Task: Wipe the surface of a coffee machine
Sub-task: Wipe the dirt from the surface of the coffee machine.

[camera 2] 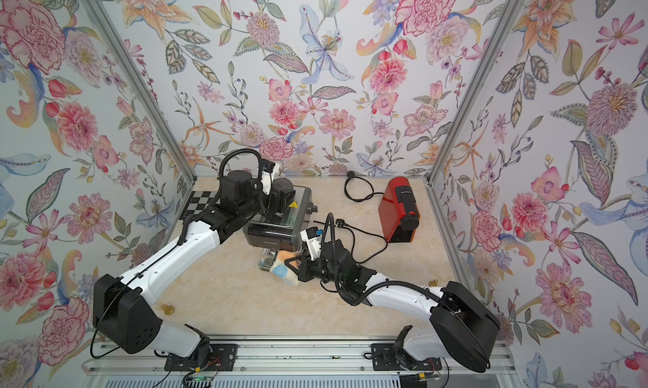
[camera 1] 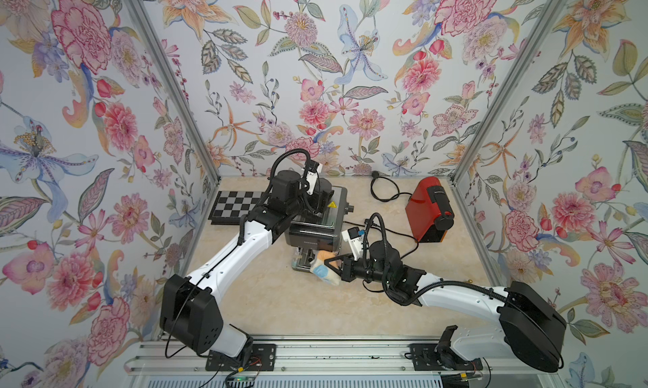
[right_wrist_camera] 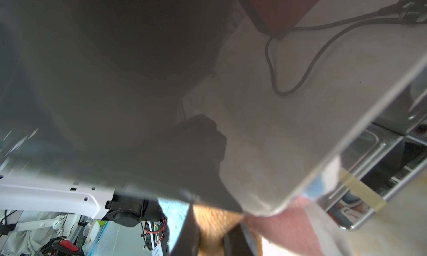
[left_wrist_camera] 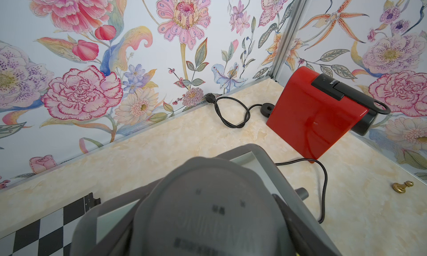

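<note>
The silver-and-black coffee machine (camera 1: 315, 233) (camera 2: 270, 237) stands near the middle of the marbled table (camera 1: 280, 305), in both top views; its metal drip tray (camera 1: 301, 261) juts out at the front, toward the robot. The right claw (camera 1: 331, 263) is closed on a bunched cloth (camera 1: 324, 270) of orange, blue and pale patches; it holds the cloth against the machine's lower front, at the right end of the drip tray. In the right wrist view the cloth (right_wrist_camera: 288, 227) lies tight under the edge of the shiny casing, which mirrors the table and a cord.

The left claw (camera 1: 319, 201) sits low over the top of the coffee machine, toward its rear. In the left wrist view a blurred round grey part fills the foreground, with what look like dark fingers (left_wrist_camera: 298, 220) spread to either side of it; whether they press on it or stand free cannot be told.

A red coffee machine (camera 1: 426, 207) stands well apart to the right, near the back corner; a black cord (camera 1: 384, 190) loops on the table to the left of it. A chessboard (camera 1: 235, 205) lies flat by the left wall, partly hidden by the left arm; a small brass pawn (camera 2: 169, 310) lies on the table near that arm's base.
</note>
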Controlling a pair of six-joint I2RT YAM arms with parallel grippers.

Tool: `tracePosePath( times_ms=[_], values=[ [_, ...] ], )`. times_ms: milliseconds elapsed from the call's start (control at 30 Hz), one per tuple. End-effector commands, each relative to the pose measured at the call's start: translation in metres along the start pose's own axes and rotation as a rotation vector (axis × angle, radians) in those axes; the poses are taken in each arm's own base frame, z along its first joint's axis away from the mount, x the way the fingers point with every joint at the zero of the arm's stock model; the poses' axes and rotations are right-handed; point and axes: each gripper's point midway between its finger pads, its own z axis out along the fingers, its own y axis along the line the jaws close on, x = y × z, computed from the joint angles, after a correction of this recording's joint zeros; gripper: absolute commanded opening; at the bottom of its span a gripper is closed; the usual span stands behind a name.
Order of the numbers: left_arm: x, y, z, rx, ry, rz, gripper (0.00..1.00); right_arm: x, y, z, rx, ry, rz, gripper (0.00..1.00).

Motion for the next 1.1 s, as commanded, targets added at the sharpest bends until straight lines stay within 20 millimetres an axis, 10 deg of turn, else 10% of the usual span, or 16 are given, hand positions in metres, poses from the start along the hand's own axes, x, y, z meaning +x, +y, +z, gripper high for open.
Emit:
tracePosePath(
  times_ms=[0,467,767,1067],
  values=[
    [0.052,-0.003,0.002,0.013,0.195,-0.115,0.41,-0.065,0.019,-0.018,-0.056,-0.253,-0.047,0.00],
    [0.047,-0.011,-0.006,0.021,0.199,-0.175,0.42,-0.117,-0.009,-0.045,-0.020,-0.354,-0.057,0.00],
    [0.022,-0.004,0.004,-0.004,0.185,-0.124,0.45,-0.097,-0.037,-0.053,0.075,-0.298,-0.031,0.00],
    [-0.014,0.002,0.008,-0.003,0.110,-0.136,0.75,-0.061,-0.073,-0.081,0.310,-0.172,-0.070,0.00]
  ],
)
